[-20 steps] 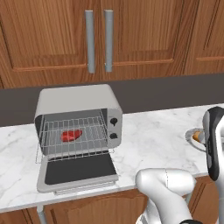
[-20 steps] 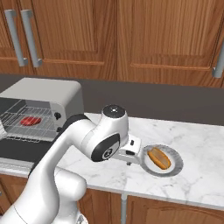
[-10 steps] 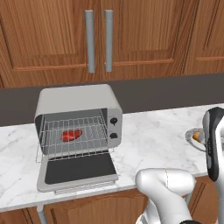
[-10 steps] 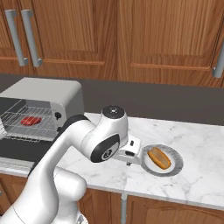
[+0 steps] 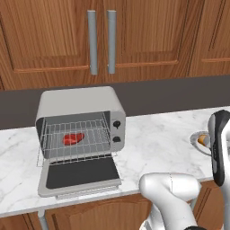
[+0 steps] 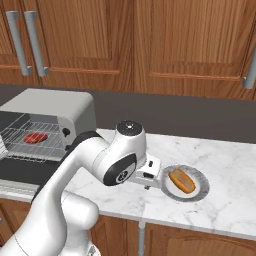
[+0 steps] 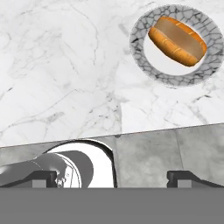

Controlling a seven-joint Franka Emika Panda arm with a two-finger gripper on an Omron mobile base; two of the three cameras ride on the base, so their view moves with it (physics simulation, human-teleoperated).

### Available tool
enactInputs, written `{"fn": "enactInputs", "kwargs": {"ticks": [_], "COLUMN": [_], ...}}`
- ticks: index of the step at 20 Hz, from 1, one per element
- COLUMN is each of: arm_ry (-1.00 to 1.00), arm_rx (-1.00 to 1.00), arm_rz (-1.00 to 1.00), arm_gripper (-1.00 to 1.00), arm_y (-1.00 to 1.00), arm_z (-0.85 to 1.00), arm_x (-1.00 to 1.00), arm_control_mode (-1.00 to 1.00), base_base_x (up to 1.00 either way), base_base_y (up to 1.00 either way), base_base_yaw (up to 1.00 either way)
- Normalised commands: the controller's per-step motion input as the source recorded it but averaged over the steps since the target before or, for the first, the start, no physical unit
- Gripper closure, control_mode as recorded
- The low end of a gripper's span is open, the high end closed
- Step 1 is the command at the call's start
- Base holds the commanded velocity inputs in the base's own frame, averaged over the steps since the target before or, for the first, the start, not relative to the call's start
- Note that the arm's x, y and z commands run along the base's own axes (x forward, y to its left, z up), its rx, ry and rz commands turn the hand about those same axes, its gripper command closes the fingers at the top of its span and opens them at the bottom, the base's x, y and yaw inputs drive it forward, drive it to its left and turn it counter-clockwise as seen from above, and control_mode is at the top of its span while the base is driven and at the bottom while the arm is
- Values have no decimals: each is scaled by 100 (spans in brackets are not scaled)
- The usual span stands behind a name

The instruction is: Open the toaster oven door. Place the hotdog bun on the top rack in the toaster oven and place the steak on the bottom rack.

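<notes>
Fingertips (image 7: 188,176) show as two dark stubs at the bottom edge of the hand view, far apart, with nothing between them; the gripper (image 7: 116,177) is wide open and holds nothing. In the right base view the hand (image 6: 148,172) shows beside the arm's big joint, sticking out towards the plate, with the fingers pointing down below it.

The bun (image 7: 177,40) lies ahead of the fingers and off to the right-hand tip's side, on a round speckled grey plate (image 7: 146,63), apart from them. In the left base view the plate (image 5: 196,138) is cut off behind the arm's link, and just an orange sliver of the bun (image 5: 203,139) peeks out.

The oven (image 5: 81,108) stands well away from the fingers, across the counter. Its door (image 5: 81,175) lies folded down flat, dark glass up. The steak (image 5: 73,138) rests on a wire rack (image 5: 90,143) inside; whether that is the lower or the upper grid is hard to tell, as the wires overlap. In the right base view the oven (image 6: 55,107) is cut by the frame's left edge, and the steak (image 6: 35,138) shows as a small red patch.

The counter (image 7: 65,65) is white marble with grey veins. Behind it runs a dark backsplash (image 6: 200,117), and above hang brown wooden cabinets (image 5: 148,36) with long grey handles (image 5: 92,42).
</notes>
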Motion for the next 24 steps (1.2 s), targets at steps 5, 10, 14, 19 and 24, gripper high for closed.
{"fn": "enactInputs", "kwargs": {"ticks": [5,10,14,19,24], "arm_ry": [0,0,-9,-6,3], "arm_rx": [0,0,-4,-4,-13], "arm_rz": [0,0,0,8,2], "arm_gripper": [-100,-100,-100,-100,-100], "arm_y": [0,0,-13,-39,-37], "arm_z": [0,-1,-6,0,-2], "arm_x": [0,0,0,3,20], "arm_control_mode": [-100,-100,-100,-100,-100], "base_base_x": [0,0,0,0,0], "base_base_y": [0,0,0,0,0], "base_base_yaw": [0,0,0,0,0]}}
